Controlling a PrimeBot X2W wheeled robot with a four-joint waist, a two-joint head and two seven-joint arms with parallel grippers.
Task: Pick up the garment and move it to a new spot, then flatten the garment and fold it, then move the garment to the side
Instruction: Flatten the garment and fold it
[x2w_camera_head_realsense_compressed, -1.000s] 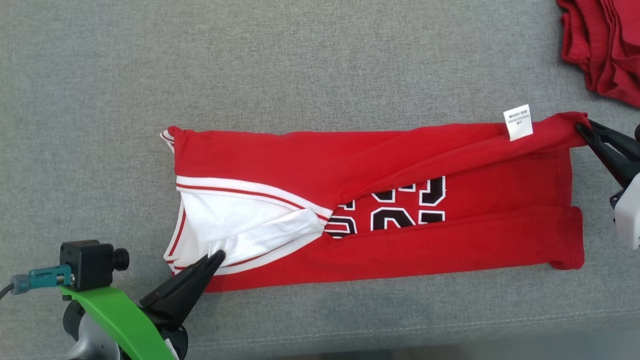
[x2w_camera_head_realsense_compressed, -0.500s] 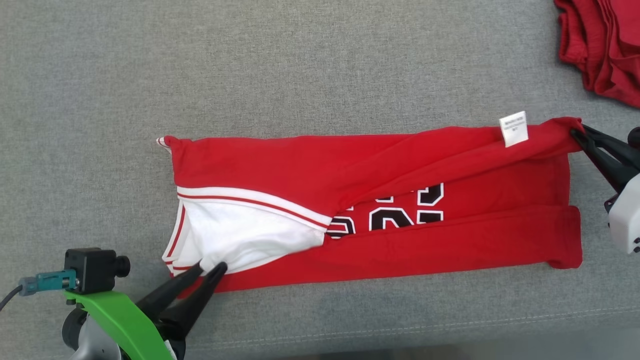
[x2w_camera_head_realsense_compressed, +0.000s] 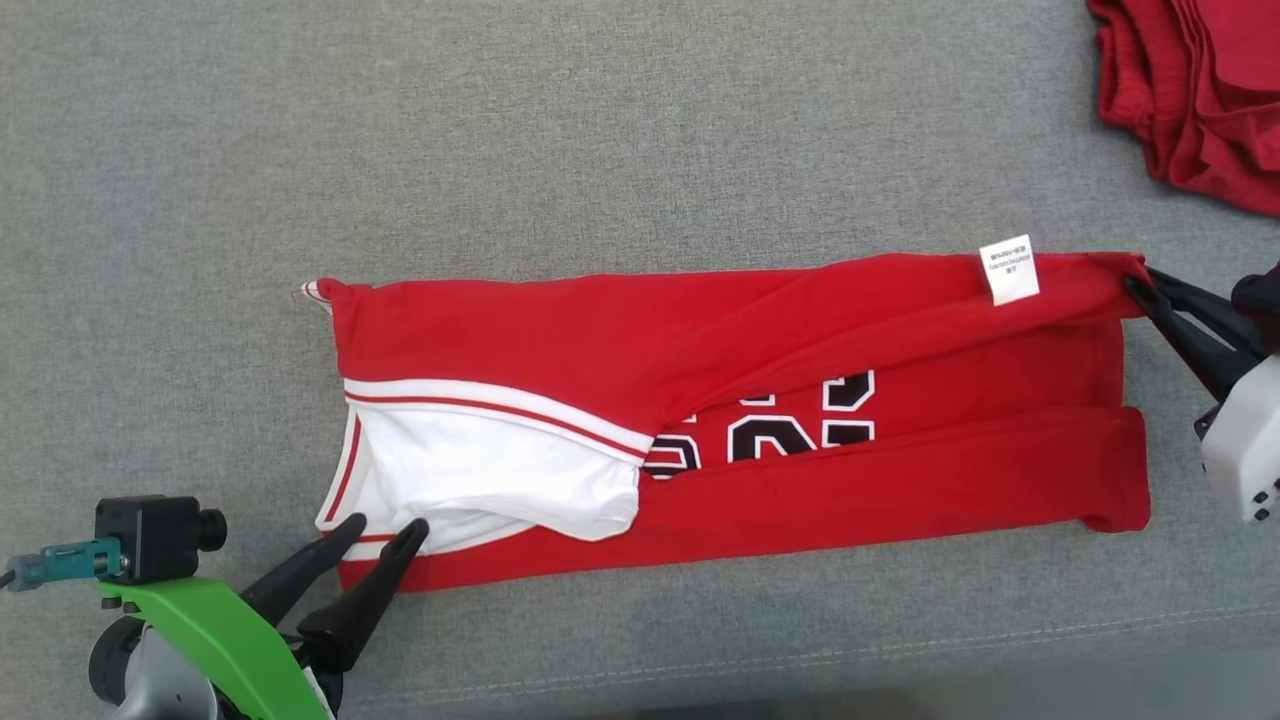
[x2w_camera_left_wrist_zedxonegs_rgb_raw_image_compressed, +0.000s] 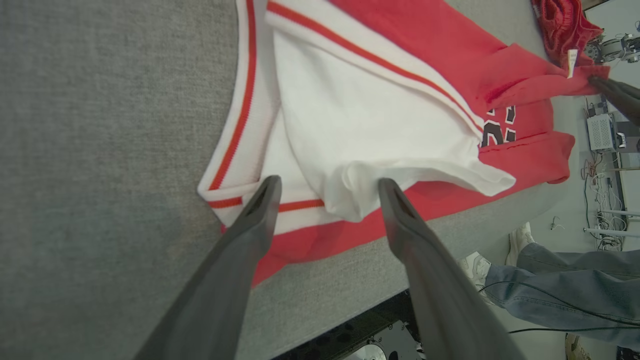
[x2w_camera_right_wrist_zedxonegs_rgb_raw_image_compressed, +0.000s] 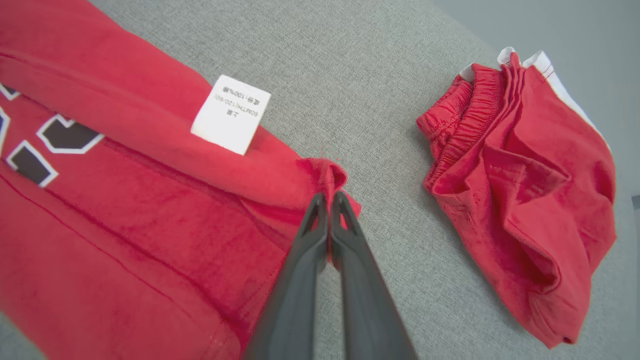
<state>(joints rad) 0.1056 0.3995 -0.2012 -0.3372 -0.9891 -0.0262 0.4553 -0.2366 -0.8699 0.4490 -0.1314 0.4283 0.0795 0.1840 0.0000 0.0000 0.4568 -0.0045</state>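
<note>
At the near left of the grey surface (x2w_camera_head_realsense_compressed: 600, 140), the left gripper (x2w_camera_head_realsense_compressed: 387, 523) holds its fingers spread apart over the white-trimmed corner of the garment (x2w_camera_head_realsense_compressed: 800, 490), pinching nothing. The red garment lies folded lengthwise across the middle. At its far right corner, beside the white label (x2w_camera_head_realsense_compressed: 1008, 270), the right gripper (x2w_camera_head_realsense_compressed: 1138, 288) has its fingers closed on the cloth. Beyond lies a crumpled red pile (x2w_camera_head_realsense_compressed: 1190, 90).

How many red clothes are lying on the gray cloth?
2. The jersey lies in the middle; a bunched red garment sits at the far right corner. More could hide inside that bunch.
</note>
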